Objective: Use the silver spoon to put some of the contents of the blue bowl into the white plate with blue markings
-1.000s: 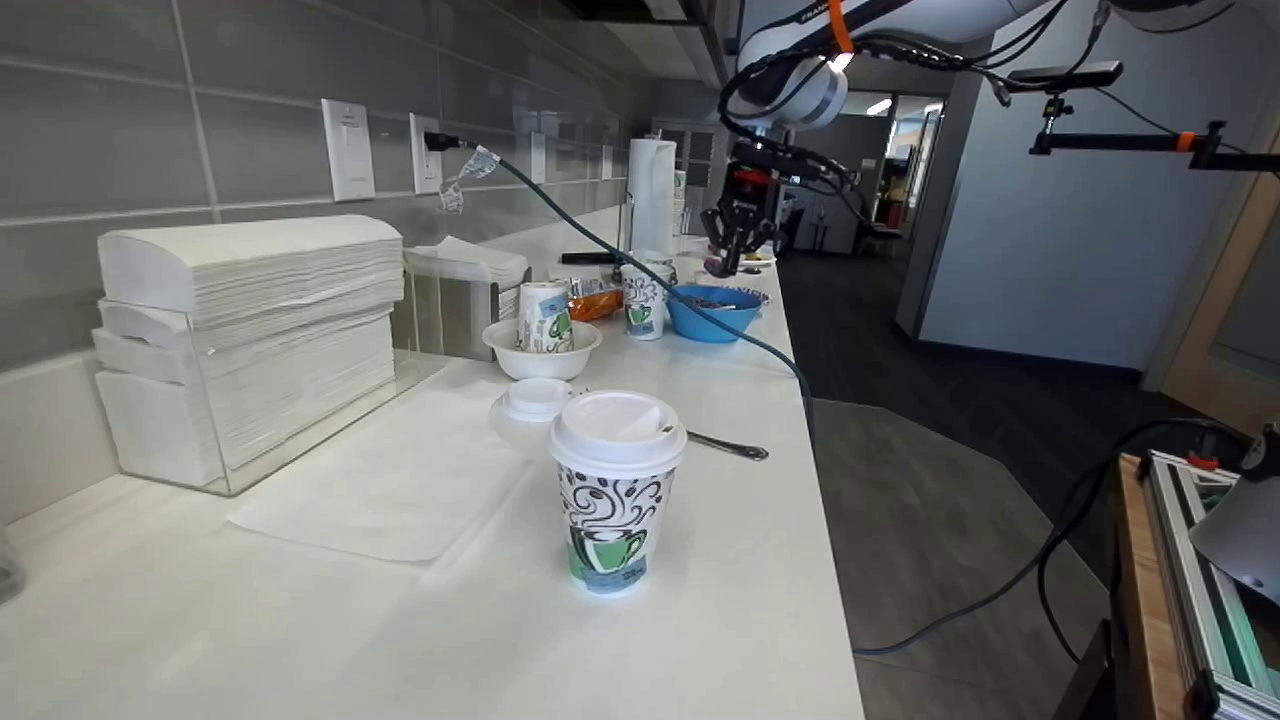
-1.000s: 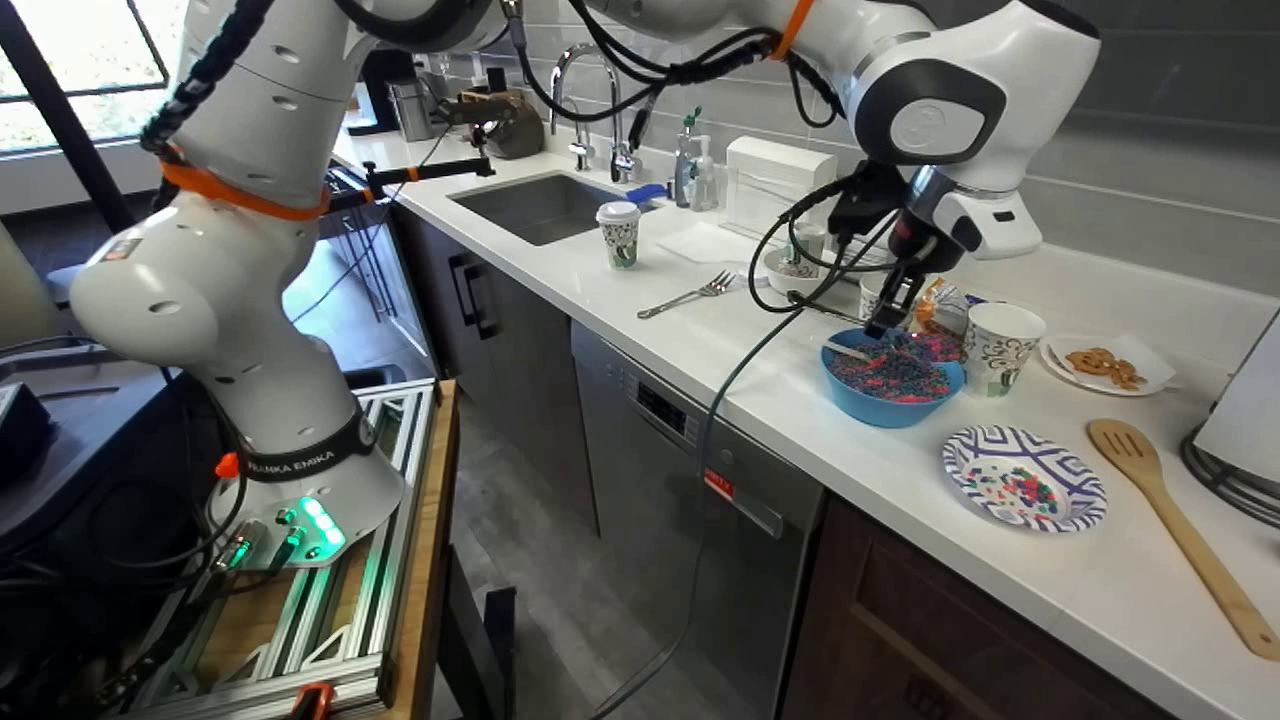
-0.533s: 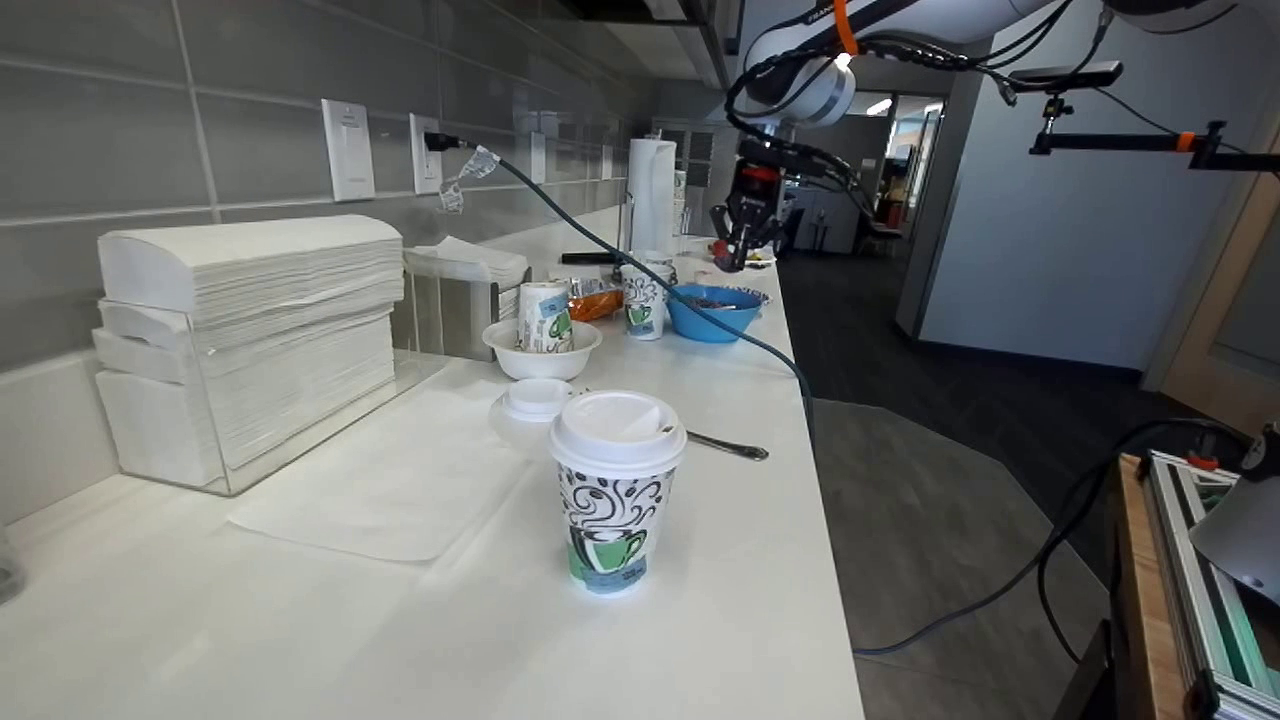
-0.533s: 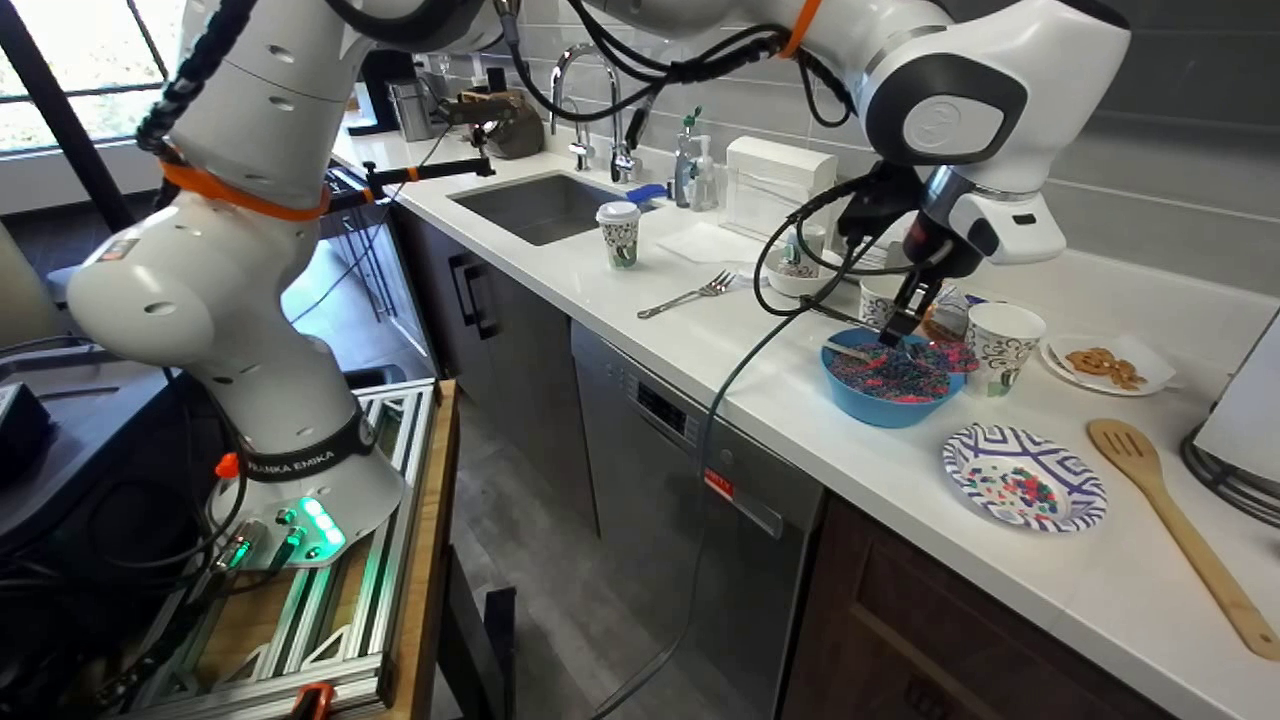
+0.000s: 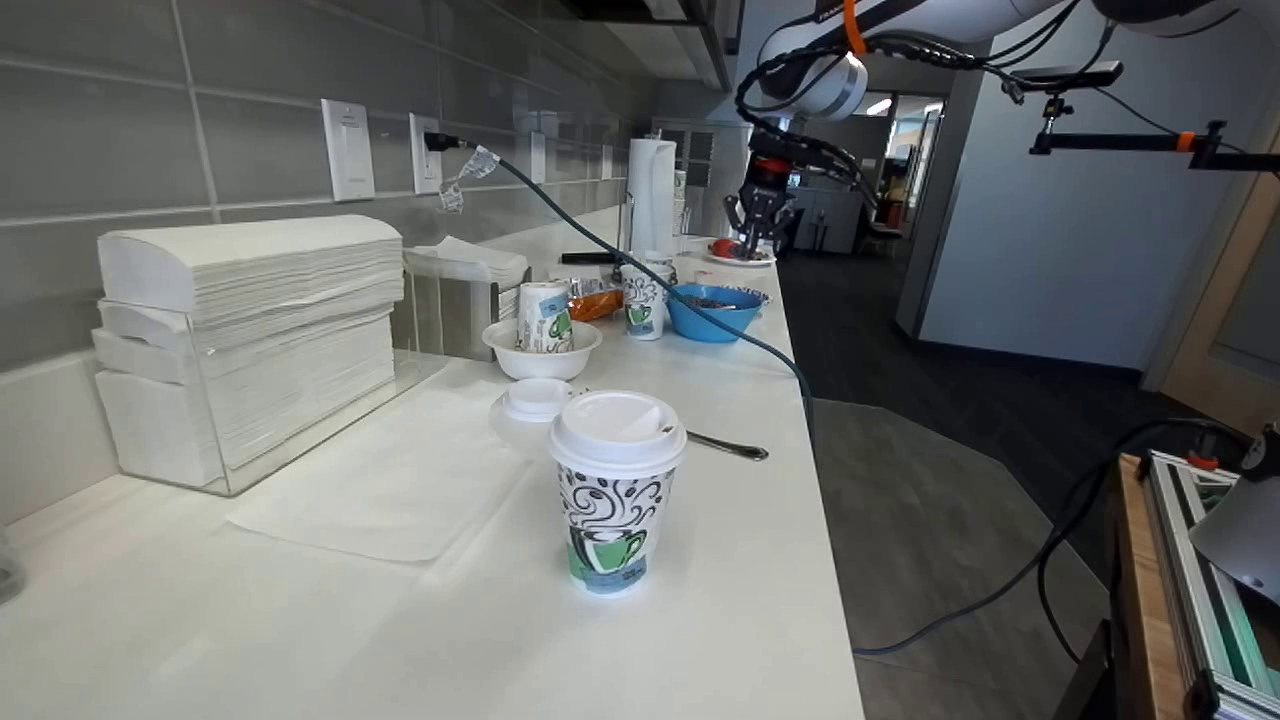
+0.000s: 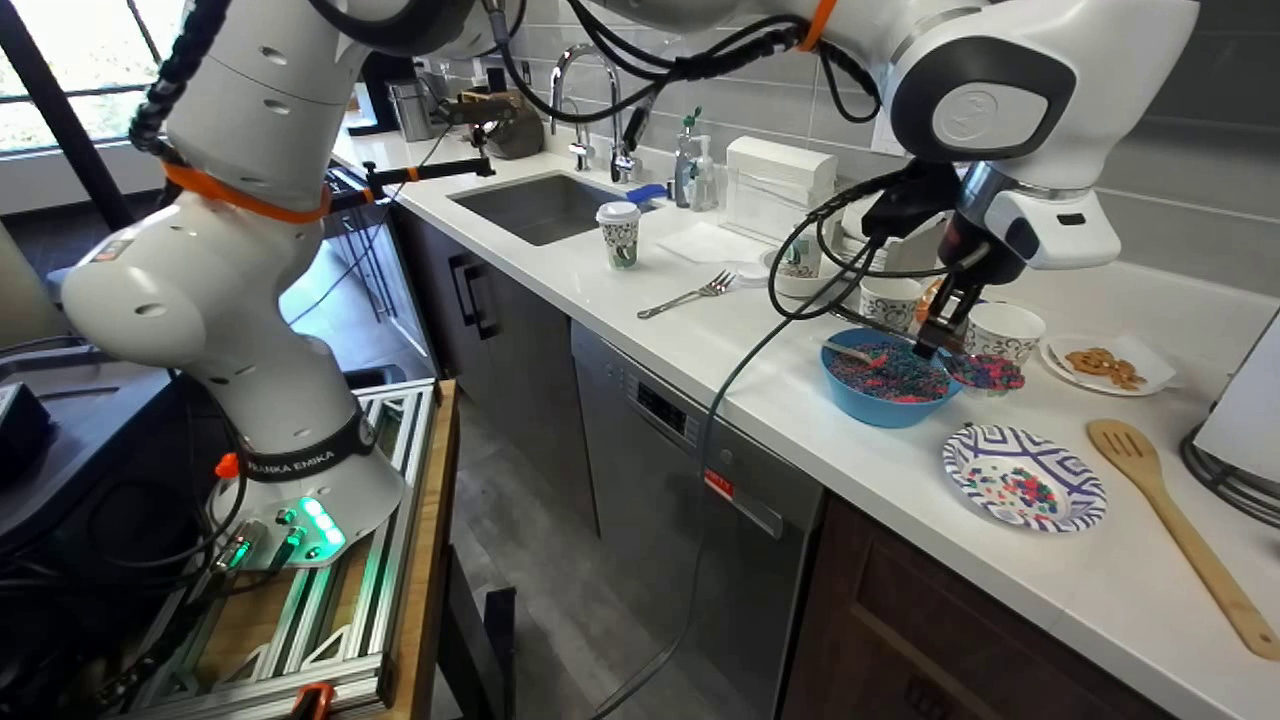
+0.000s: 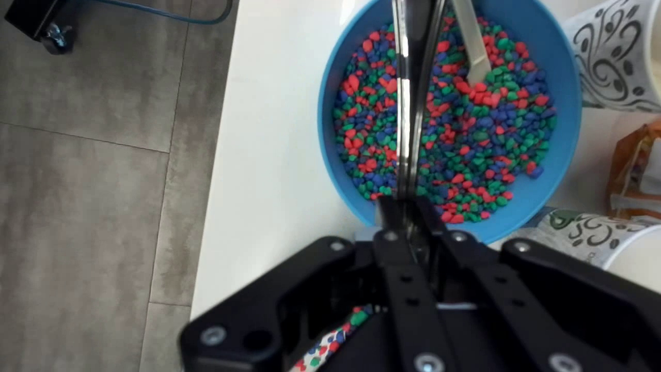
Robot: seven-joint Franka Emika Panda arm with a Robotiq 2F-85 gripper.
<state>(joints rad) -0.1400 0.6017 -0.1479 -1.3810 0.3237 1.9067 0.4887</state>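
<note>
Clenching the silver spoon (image 7: 405, 111), the gripper (image 7: 407, 208) holds heaped pebbles (image 6: 996, 374) just outside the blue bowl (image 6: 878, 407); a tilt could spill them beside it.

Near eight o'clock in an exterior view, the robot base's (image 6: 365, 490) black band (image 6: 295, 463) reads "FRANKA EMIKA", the F unclear; at five, the red dishwasher label (image 6: 718, 484) is illegible. In an exterior view, at one, the arm (image 5: 925, 25) reads "FRANKA"

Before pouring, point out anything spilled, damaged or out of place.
A cable slants from the wall outlet across the counter and over its edge, possibly a snag hazard. An extra pale utensil also sits in the blue bowl.
</note>
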